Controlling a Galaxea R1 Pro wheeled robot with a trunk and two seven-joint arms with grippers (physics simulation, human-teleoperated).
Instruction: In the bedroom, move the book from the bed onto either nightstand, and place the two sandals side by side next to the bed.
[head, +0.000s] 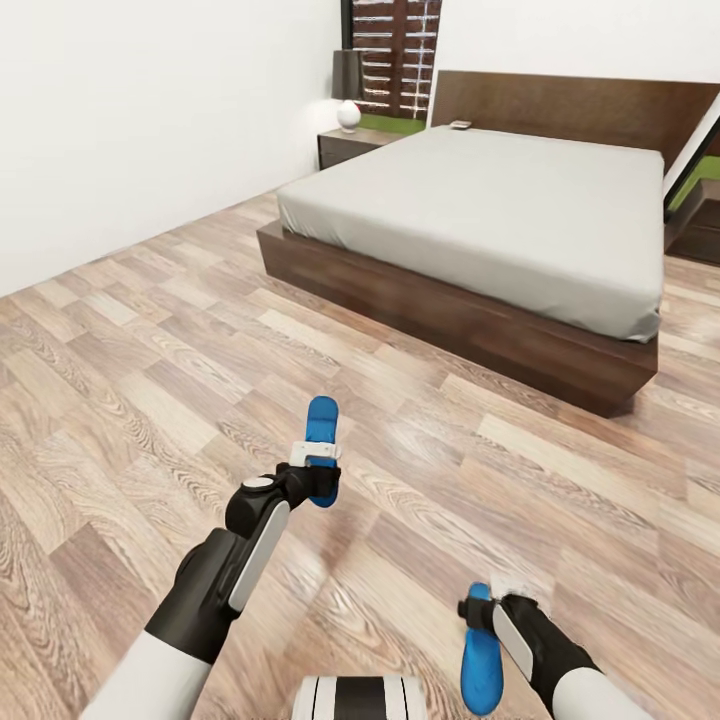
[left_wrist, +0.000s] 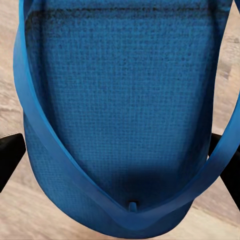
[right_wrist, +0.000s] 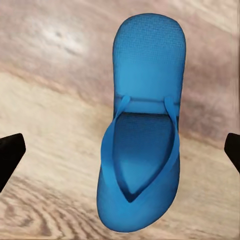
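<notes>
Wood-plank floor (head: 140, 400) fills most of the head view, white walls behind, dark-framed glass (head: 398, 55) at the far end with slats and green showing. We see the bed (head: 480, 210) ahead and to the right, dark frame, grey mattress, headboard against the far wall. Small pale object on the mattress near the headboard, likely the book (head: 461, 124), too small to read. One nightstand (head: 350, 145) stands at the bed's far left with a lamp (head: 347, 88) on top; part of another dark cabinet (head: 700, 225) sits at the right edge.

Left gripper (head: 322, 462) is out front over the floor, clamped on one blue sandal (head: 322, 445) that sticks up past its fingers. In the left wrist view that sandal (left_wrist: 120, 115) sits very close, strap and toe post clear, dark fingertips (left_wrist: 10, 157) at both sides touching its edges.

Right gripper (head: 487, 612) is low at the lower right, next to the second sandal (head: 480, 655). In the right wrist view this sandal (right_wrist: 142, 135) lies flat over the planks, strap side up, and the fingertips (right_wrist: 10, 152) stand well apart from it on each side, so this gripper is spread wide and holds nothing. We cannot tell whether that sandal touches the floor. Both sandals are well apart from the bed.
</notes>
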